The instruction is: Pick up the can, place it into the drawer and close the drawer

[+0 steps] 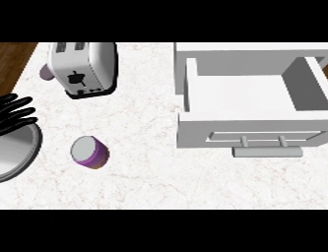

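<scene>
While the can (89, 152) stands ungrasped: left hand (5, 118), fingers spread, rests at the left edge. Advise an upright side grasp; drawer (319, 78) open, well apart.

From my station I saw a white toaster (85, 68) standing near the counter's (145, 182) far edge, toward its left side, slots facing up and its black lever facing me. A small lilac object (46, 73) peeked out just beside its left side; I couldn't tell what it was. Dark wood floor (3, 64) showed beyond the counter's left edge.
</scene>
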### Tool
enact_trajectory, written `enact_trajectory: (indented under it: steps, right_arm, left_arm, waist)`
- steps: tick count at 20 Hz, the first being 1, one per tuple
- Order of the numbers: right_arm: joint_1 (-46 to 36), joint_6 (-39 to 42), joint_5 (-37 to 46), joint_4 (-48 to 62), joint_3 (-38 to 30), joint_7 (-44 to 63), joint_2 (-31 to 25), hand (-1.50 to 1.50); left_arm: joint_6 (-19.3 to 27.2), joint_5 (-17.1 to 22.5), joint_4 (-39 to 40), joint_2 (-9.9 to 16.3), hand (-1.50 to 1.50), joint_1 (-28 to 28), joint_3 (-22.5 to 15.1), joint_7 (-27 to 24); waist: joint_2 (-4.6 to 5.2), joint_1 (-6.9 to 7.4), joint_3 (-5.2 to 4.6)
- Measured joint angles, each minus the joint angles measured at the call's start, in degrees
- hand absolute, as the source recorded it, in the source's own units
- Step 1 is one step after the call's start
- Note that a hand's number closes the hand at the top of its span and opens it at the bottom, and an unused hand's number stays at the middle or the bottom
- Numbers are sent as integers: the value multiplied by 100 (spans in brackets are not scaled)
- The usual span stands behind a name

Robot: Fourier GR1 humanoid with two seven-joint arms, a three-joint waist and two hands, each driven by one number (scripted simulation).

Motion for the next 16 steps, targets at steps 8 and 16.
enact_trajectory:
  steps: [8, 16]
  right_arm:
    - [-8, 219, -244, 63, -327, 97, -60, -150]
    - [-47, 487, -501, 167, -712, 151, -147, -150]
  left_arm:
    - [276, -971, 75, -499, -150, -69, 146, 66]
    - [160, -2161, 441, -1557, -150, -232, 159, -315]
  waist:
    - [-37, 32, 29]
    - [23, -8, -20]
